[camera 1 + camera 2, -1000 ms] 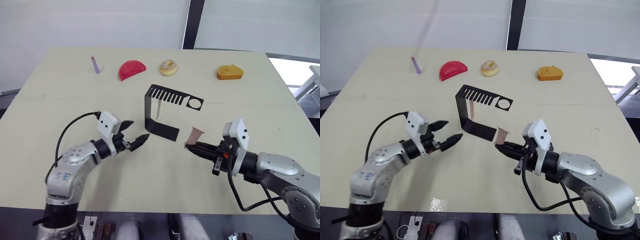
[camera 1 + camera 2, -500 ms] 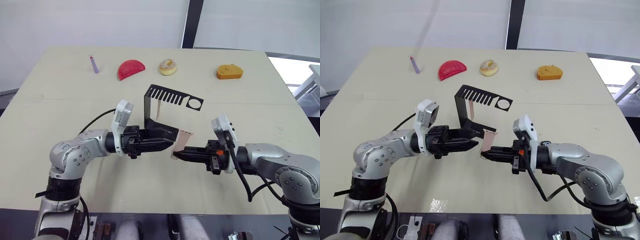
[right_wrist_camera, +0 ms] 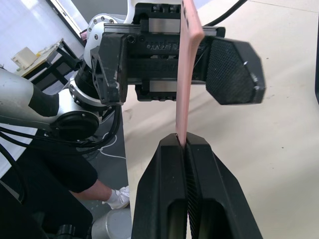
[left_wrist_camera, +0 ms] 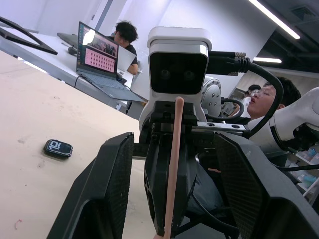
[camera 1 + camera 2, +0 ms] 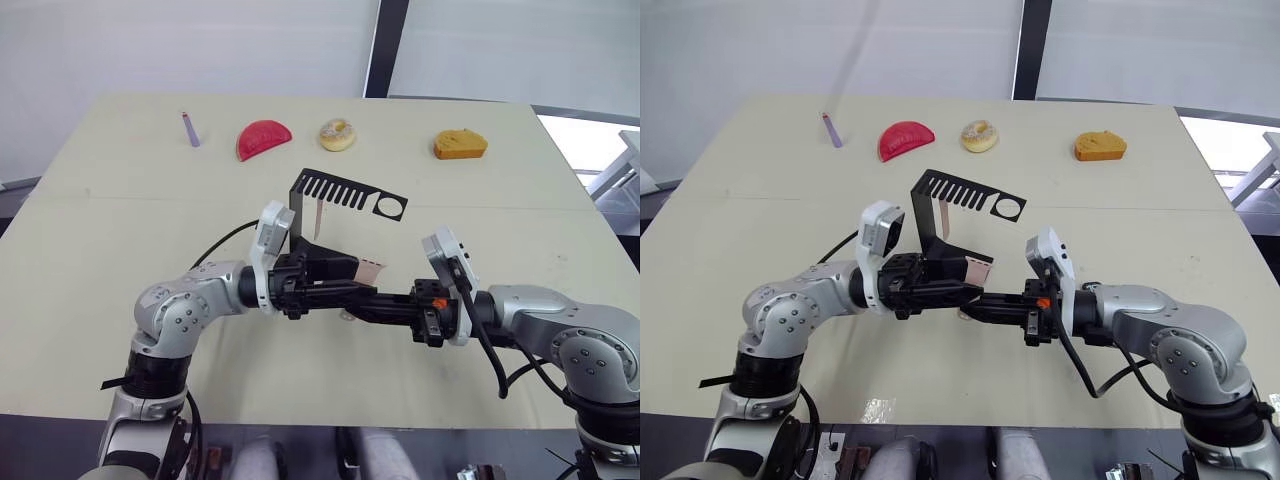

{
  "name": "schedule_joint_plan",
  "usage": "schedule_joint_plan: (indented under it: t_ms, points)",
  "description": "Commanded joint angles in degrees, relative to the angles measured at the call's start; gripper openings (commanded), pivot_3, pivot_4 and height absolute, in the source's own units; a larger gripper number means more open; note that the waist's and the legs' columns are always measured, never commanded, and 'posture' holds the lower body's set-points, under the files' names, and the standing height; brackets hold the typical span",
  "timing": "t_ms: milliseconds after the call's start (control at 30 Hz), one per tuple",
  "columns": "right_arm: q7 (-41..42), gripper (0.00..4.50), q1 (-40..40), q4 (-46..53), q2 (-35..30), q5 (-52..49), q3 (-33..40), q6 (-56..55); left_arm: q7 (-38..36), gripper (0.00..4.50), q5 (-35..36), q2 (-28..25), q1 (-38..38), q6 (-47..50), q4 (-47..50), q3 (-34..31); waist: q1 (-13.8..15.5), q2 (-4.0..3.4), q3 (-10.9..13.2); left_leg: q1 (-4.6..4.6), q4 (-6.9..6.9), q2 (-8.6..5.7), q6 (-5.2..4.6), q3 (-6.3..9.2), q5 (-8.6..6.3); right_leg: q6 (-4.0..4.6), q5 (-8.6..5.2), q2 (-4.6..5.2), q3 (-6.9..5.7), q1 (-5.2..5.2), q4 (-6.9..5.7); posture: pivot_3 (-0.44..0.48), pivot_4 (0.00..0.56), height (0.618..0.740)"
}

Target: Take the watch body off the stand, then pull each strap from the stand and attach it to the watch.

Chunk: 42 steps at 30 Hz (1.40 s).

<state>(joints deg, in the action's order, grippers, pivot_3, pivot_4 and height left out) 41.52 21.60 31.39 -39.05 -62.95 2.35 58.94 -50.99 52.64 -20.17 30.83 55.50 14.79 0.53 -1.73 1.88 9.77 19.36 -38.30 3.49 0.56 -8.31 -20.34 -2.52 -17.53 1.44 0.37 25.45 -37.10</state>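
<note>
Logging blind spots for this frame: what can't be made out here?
- Watch body: small in the left wrist view, its screen digits barely readable. In the head views the right arm mostly covers that spot.
- Held strap: lower end hidden between the right gripper fingers; upper end cut off by the right wrist view's edge.
- Second strap: hangs from the stand, its lower end hidden by the left gripper.
</note>
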Motion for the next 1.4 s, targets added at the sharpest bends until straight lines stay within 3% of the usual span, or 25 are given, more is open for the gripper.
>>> schedule_joint_plan:
  t_ms: [33, 100, 133, 167, 1400]
  points:
    - [-0.09, 0.0, 0.54, 0.96, 0.06, -1.62, 0.26, -0.05, 0.92, 2.75, 1.28, 0.49, 0.91, -0.62, 1.5, -0.32, 0.03, 0.0, 0.0, 0.0, 0.0, 0.0, 0.0, 0.0, 0.0, 0.0, 0.0, 0.0, 0.0, 0.0, 0.0, 0.0, 0.15, 0.737]
    - [-0.11, 0.0, 0.6, 0.8, 0.02, -1.69, 0.29, -0.03, 0.93, 2.75, 1.69, 0.24, 1.06, -0.26, 1.61, -0.48, 0.06, 0.0, 0.0, 0.0, 0.0, 0.0, 0.0, 0.0, 0.0, 0.0, 0.0, 0.0, 0.0, 0.0, 0.01, 0.0, 0.15, 0.737]
    - [-0.09, 0.0, 0.64, 0.69, -0.02, -1.66, 0.3, -0.04, 0.77, 2.19, 1.89, -0.03, 1.15, -0.01, 1.66, -0.51, 0.06, 0.0, 0.0, 0.0, 0.0, 0.0, 0.0, 0.0, 0.0, 0.0, 0.0, 0.0, 0.0, 0.0, 0.01, 0.0, 0.15, 0.737]
    - [-0.07, 0.0, 0.68, 0.57, -0.06, -1.63, 0.3, -0.05, 0.57, 1.94, 1.89, -0.4, 1.28, 0.19, 1.72, -0.41, 0.04, 0.0, 0.0, 0.0, 0.0, 0.0, 0.0, 0.0, 0.0, 0.0, 0.0, 0.0, 0.0, 0.0, 0.01, 0.0, 0.15, 0.737]
    - [-0.74, 0.0, 1.48, -0.78, 0.11, -1.76, 0.56, 0.2, -0.08, 1.94, 1.23, -1.53, 1.55, -1.97, -0.01, -0.23, 0.06, 0.0, 0.0, 0.01, 0.0, 0.0, 0.0, 0.0, 0.0, 0.0, 0.0, 0.0, 0.0, 0.0, 0.01, 0.0, 0.15, 0.737]
